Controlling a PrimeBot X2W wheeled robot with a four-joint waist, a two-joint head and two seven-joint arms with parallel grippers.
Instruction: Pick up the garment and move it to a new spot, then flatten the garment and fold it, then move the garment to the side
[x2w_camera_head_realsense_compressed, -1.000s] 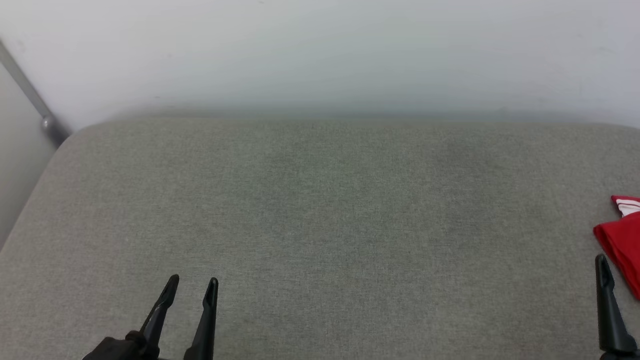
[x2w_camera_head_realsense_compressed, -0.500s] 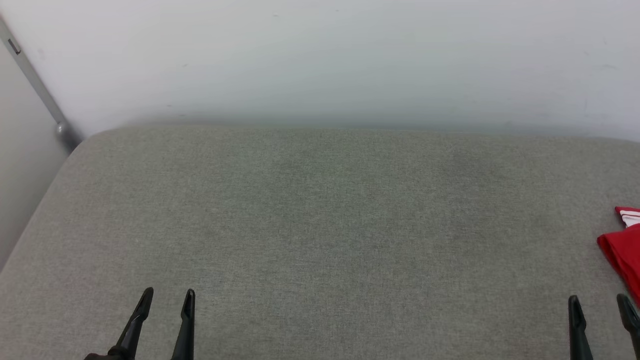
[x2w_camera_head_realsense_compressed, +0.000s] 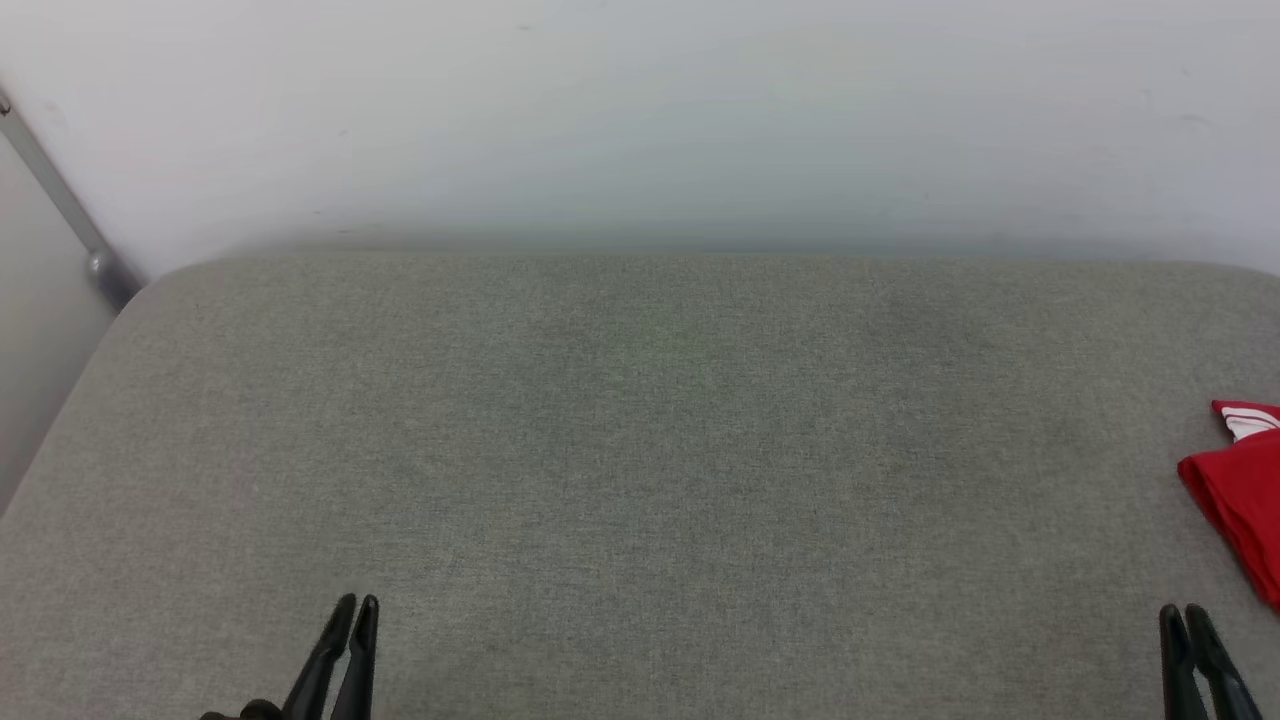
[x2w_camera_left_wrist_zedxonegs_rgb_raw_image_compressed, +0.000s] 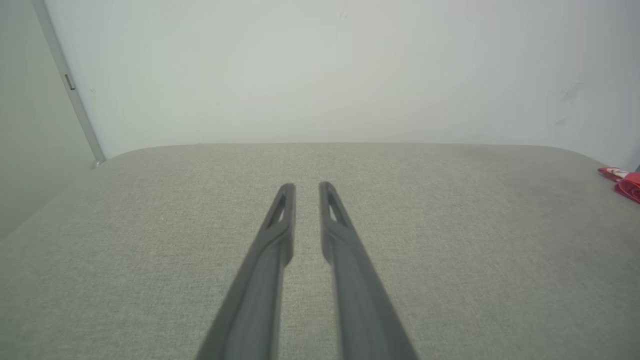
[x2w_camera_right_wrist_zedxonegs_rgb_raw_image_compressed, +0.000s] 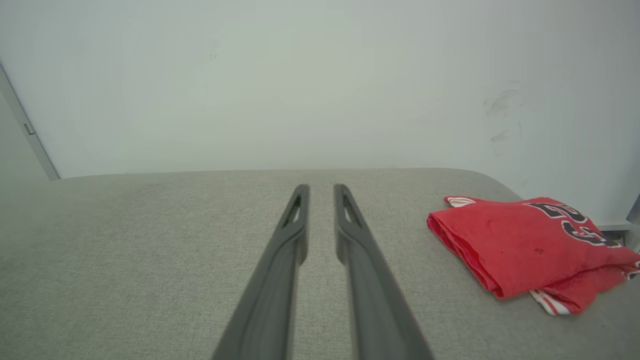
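The garment (x2w_camera_head_realsense_compressed: 1240, 490) is a red folded bundle with a white-striped edge, lying at the far right edge of the grey padded surface (x2w_camera_head_realsense_compressed: 640, 420). The right wrist view shows the garment (x2w_camera_right_wrist_zedxonegs_rgb_raw_image_compressed: 520, 240) with black lettering on top, to the right of my right gripper (x2w_camera_right_wrist_zedxonegs_rgb_raw_image_compressed: 321, 187). The left wrist view has a sliver of the garment (x2w_camera_left_wrist_zedxonegs_rgb_raw_image_compressed: 631, 185) at its right edge. My left gripper (x2w_camera_head_realsense_compressed: 358, 602) is at the lower left and my right gripper (x2w_camera_head_realsense_compressed: 1180, 610) at the lower right. Both have only a narrow gap between their fingers and nothing in it. The left gripper (x2w_camera_left_wrist_zedxonegs_rgb_raw_image_compressed: 307, 186) hovers over bare fabric.
A pale wall (x2w_camera_head_realsense_compressed: 640, 120) rises directly behind the padded surface. A grey metal rail (x2w_camera_head_realsense_compressed: 60, 200) slants down at the left corner, where the surface's rounded edge drops away.
Both grippers have drawn their fingers from wide apart to a narrow gap. They sit lower in the head view. The garment stays in place; the camera shifted slightly.
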